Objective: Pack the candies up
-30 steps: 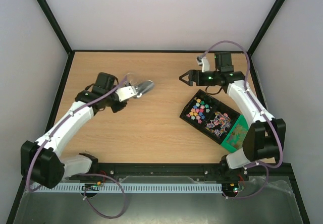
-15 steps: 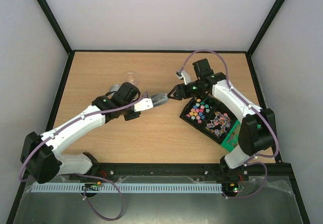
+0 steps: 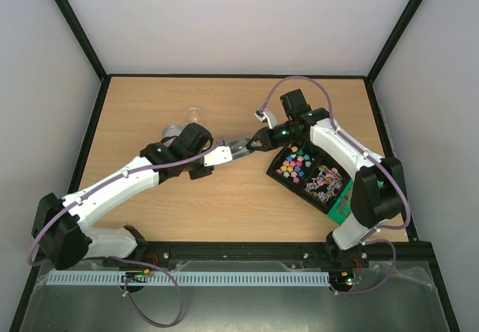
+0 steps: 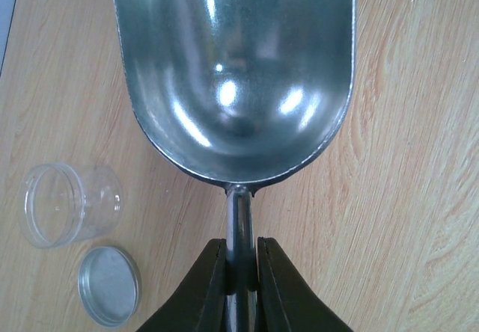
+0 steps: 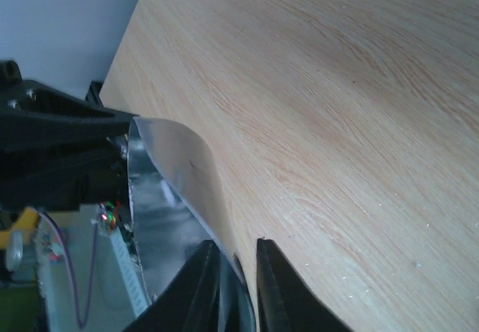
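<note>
Lighting bright, even, from overhead; faint soft shadows on the surface [image 3: 224,197]. Glare spots in the bowl of the metal scoop [image 4: 239,85]. Right wrist view: right gripper [image 5: 233,272] and scoop edge blurred.

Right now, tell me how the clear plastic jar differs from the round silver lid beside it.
The clear plastic jar is see-through; the round silver metal lid is opaque. The jar is a walled cylinder, taller than the lid, which is a flat, shallow disc. The jar's mouth stands open, while the lid lies off it, a little apart. Both are round, and both rest on the light wooden table.
</note>
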